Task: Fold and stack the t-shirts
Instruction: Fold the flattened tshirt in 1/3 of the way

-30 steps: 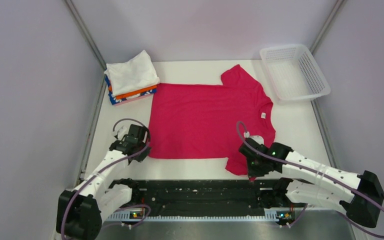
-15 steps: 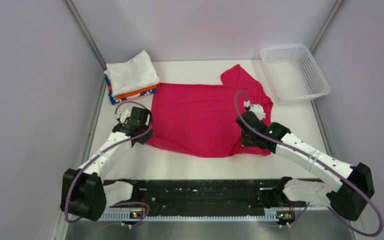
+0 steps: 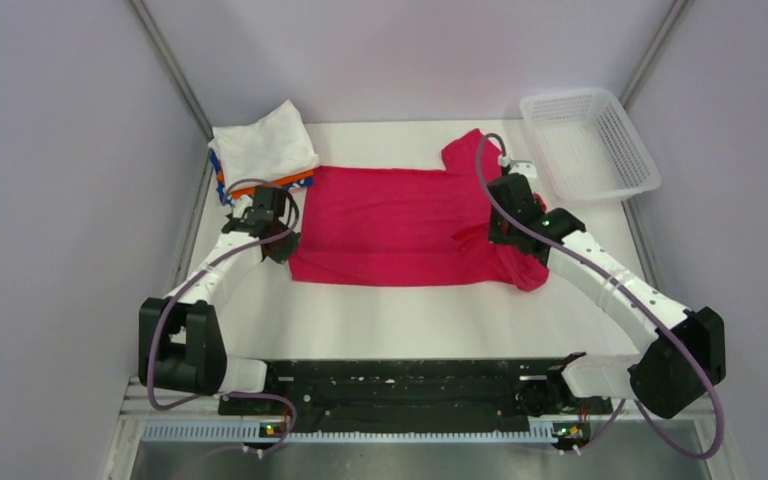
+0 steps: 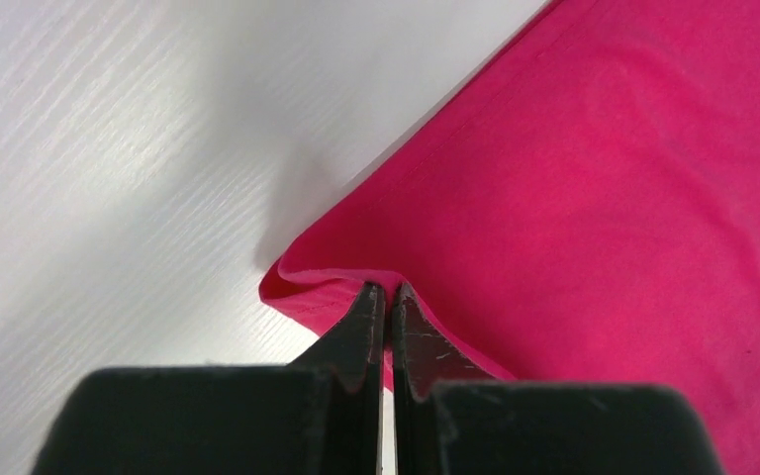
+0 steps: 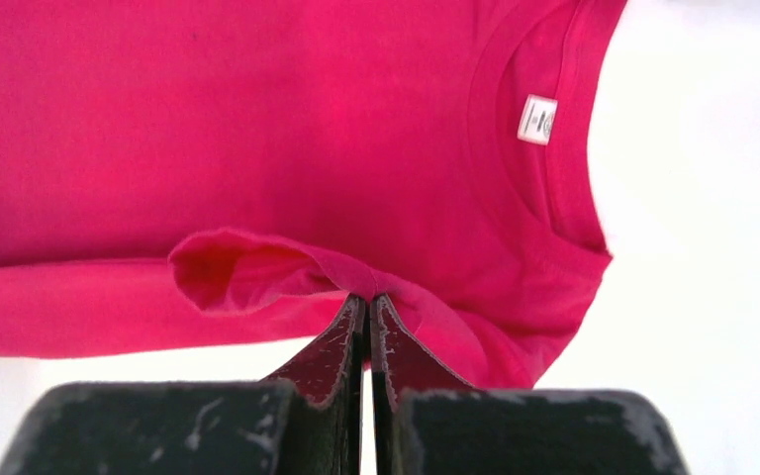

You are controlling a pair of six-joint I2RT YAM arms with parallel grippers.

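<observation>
Jaws on both arms clenched on near edge of crimson t-shirt, middle of worktop, edge doubled over body. Best: keep both corners level, cloth taut, meet far hem squarely before release. Folded stack at far-left corner.

Left arm and right arm: white link shells joined by black joint housings, each ending in a black tool (left tool, right tool) whose flat tapered fingers carry pale scuffs. A purple-grey cable loops along each arm; the black base rail at the near edge bears small green lights.
</observation>
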